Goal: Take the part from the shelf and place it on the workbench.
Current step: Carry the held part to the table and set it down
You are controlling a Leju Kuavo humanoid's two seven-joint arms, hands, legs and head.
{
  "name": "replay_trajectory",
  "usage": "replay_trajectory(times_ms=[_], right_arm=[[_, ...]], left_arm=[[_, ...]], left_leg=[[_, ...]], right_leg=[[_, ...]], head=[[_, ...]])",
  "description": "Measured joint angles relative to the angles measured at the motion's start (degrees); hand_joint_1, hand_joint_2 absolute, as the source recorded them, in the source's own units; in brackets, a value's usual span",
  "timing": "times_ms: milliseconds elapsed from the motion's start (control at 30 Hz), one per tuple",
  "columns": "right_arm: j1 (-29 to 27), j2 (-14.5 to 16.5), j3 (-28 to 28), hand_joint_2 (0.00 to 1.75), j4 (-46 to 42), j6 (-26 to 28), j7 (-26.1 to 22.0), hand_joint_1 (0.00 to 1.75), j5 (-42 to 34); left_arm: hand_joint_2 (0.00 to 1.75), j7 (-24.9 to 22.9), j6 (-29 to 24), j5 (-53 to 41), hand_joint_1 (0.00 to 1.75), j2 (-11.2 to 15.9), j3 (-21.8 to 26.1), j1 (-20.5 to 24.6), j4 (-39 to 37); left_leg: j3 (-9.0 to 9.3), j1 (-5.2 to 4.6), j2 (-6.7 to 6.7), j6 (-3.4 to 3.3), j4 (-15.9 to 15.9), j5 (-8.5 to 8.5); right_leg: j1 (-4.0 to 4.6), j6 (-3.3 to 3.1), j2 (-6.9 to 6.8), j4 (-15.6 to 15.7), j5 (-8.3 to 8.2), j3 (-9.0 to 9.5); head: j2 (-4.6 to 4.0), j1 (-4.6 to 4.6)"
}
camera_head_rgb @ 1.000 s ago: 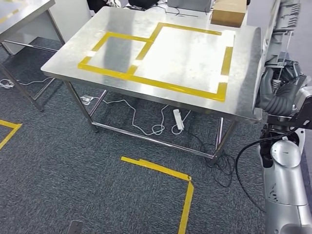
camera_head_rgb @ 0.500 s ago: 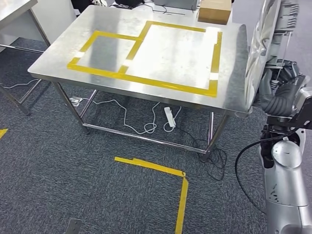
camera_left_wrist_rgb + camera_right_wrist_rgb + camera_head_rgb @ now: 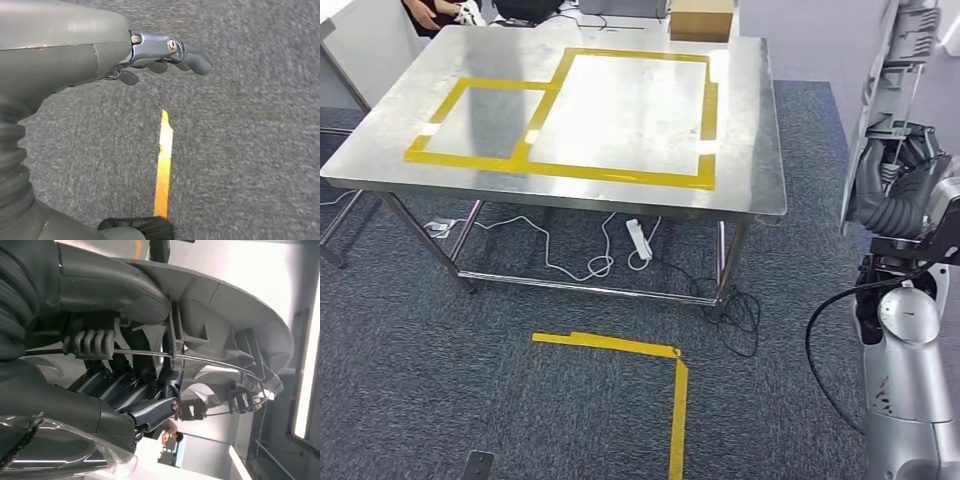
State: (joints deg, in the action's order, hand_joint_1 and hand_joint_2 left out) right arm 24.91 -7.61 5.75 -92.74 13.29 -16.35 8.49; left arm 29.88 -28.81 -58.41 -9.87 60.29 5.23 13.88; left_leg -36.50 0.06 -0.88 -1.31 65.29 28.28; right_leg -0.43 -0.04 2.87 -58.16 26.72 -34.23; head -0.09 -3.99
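My right hand (image 3: 897,195) grips a large grey moulded plastic part (image 3: 882,90), held upright at the right edge of the head view, beside and clear of the workbench's right end. In the right wrist view the part (image 3: 226,325) spreads out with ribs and a thin metal rod, and my dark fingers (image 3: 124,390) wrap its underside. The steel workbench (image 3: 743,130) carries two yellow-taped rectangles. My left hand (image 3: 166,52) hangs over the grey carpet with its fingers stretched out, holding nothing.
A cardboard box (image 3: 701,18) stands at the bench's far edge. A white power strip (image 3: 638,238) and loose cables lie on the carpet under the bench. A yellow tape corner (image 3: 675,400) marks the floor in front. Another table's leg (image 3: 331,240) shows at the left.
The whole picture has shifted: the camera turned, so the workbench now sits further left and squarer in view. My right hand still holds the part at the same spot in the frame.
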Motion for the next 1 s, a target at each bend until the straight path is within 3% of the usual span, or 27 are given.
replay_trajectory(times_ms=[33,100,167,200,267,333,367,400,433,500,567,733,900,933,1000], right_arm=[[0.05,0.00,0.00,1.75,0.00,0.00,0.01,1.75,0.01],[0.05,0.00,0.01,1.75,0.01,-0.05,0.16,1.75,0.12],[0.04,-0.11,0.02,1.75,0.05,-0.55,1.03,1.75,0.56],[0.18,-0.35,0.05,1.75,0.19,-1.16,1.81,1.75,0.99],[1.02,-1.07,0.33,1.75,1.05,-2.95,3.57,1.75,2.19],[2.06,-1.85,1.15,1.75,2.91,-4.86,5.02,1.75,3.71],[2.36,-2.22,1.62,1.75,3.92,-5.53,5.55,1.75,4.34],[2.57,-2.54,2.03,1.75,4.85,-5.95,5.93,1.75,4.90],[2.81,-2.82,2.37,1.75,5.58,-6.16,6.25,1.75,5.49],[3.70,-3.30,3.24,1.75,6.95,-6.55,7.03,1.75,7.67],[5.05,-3.61,4.68,1.75,8.88,-7.17,8.11,1.75,11.08],[7.75,-3.58,8.23,1.75,13.89,-8.19,9.63,1.75,16.33],[8.30,-3.46,8.86,1.75,14.64,-8.26,9.84,1.75,17.13],[8.62,-3.39,9.19,1.75,15.00,-8.25,9.96,1.75,17.59],[10.19,-3.09,11.30,1.75,17.39,-8.08,10.60,1.75,20.13]], left_arm=[[1.75,0.00,-0.03,-0.01,0.00,0.02,-0.01,0.02,0.00],[1.75,0.00,-0.10,0.01,0.00,0.06,0.01,0.05,0.00],[1.75,0.00,-0.15,0.07,0.00,0.01,0.01,0.04,0.00],[1.75,0.00,-0.16,0.11,0.00,0.01,0.01,0.04,0.00],[1.75,0.00,-0.16,0.17,0.00,0.01,0.02,0.04,0.00],[1.75,0.00,-0.11,0.18,0.00,-0.05,0.03,-0.07,0.00],[1.75,0.00,-0.09,0.18,0.00,-0.09,0.03,-0.12,0.00],[1.75,0.00,-0.05,0.18,0.00,-0.12,0.03,-0.14,0.00],[1.75,-0.01,-0.02,0.18,0.00,-0.15,0.03,-0.14,0.00],[1.75,-0.03,0.05,0.15,0.00,-0.20,0.03,-0.10,0.00],[1.75,-0.14,0.10,0.07,0.00,-0.19,0.03,-0.01,0.00],[1.75,-0.40,0.20,-0.29,0.00,-0.14,0.03,0.07,0.00],[1.75,-0.42,0.20,-0.44,0.00,-0.14,0.03,0.12,0.00],[1.75,-0.42,0.20,-0.50,0.00,-0.14,0.03,0.14,0.00],[1.75,-0.50,0.22,-0.79,0.00,-0.15,0.02,0.18,0.00]], left_leg=[[1.40,-0.05,-0.92,-0.51,-3.27,-1.33],[2.55,-0.20,-2.07,-1.07,-6.16,-1.77],[2.77,-0.11,-1.51,-0.95,-7.11,-1.93],[2.94,0.06,-1.21,-0.94,-7.59,-2.16],[3.18,0.38,-0.57,-0.95,-8.39,-2.60],[3.08,0.34,0.03,-1.04,-8.43,-2.67],[3.05,0.35,0.31,-1.03,-8.40,-2.68],[3.04,0.37,0.50,-1.00,-8.37,-2.68],[3.04,0.40,0.59,-0.92,-8.30,-2.67],[3.00,0.42,0.63,-0.53,-8.01,-2.53],[2.59,0.20,0.66,0.12,-7.38,-2.39],[2.04,0.09,0.72,1.18,-6.75,-2.09],[1.85,0.13,0.72,1.41,-6.14,-1.50],[1.50,0.14,0.72,1.51,-5.31,-0.91],[-1.44,0.16,0.72,1.64,1.17,1.72]], right_leg=[[0.01,0.09,0.38,-0.03,-0.04,-0.06],[-0.18,0.52,0.97,-0.04,-0.26,-0.46],[-0.29,1.17,1.32,0.08,-0.40,-0.85],[-0.27,1.45,0.84,-0.35,0.05,-1.21],[-0.27,1.94,-0.91,-4.34,2.56,-3.20],[-0.35,2.46,-2.20,-11.91,6.00,-6.59],[-0.43,2.69,-2.41,-14.75,6.85,-7.83],[-0.54,2.89,-2.51,-15.65,6.66,-8.12],[-0.67,3.02,-2.59,-14.15,5.39,-7.23],[-0.92,3.22,-2.94,-6.48,1.93,-3.07],[-0.87,2.91,-3.13,-0.81,0.60,0.02],[-0.82,1.27,-2.98,-0.14,0.58,0.29],[-0.91,0.97,-3.00,-0.09,0.51,0.32],[-0.91,0.83,-3.00,-0.10,0.51,0.31],[-0.73,0.42,-2.91,-0.11,0.52,0.31]], head=[[0.00,-0.05],[0.01,0.11],[0.01,0.36],[0.00,0.26],[0.00,-0.09],[0.01,-0.31],[0.01,-0.30],[0.01,-0.31],[0.01,-0.32],[0.00,-0.31],[0.00,-0.33],[0.01,-0.39],[0.01,-0.30],[0.00,-0.20],[0.00,0.00]])
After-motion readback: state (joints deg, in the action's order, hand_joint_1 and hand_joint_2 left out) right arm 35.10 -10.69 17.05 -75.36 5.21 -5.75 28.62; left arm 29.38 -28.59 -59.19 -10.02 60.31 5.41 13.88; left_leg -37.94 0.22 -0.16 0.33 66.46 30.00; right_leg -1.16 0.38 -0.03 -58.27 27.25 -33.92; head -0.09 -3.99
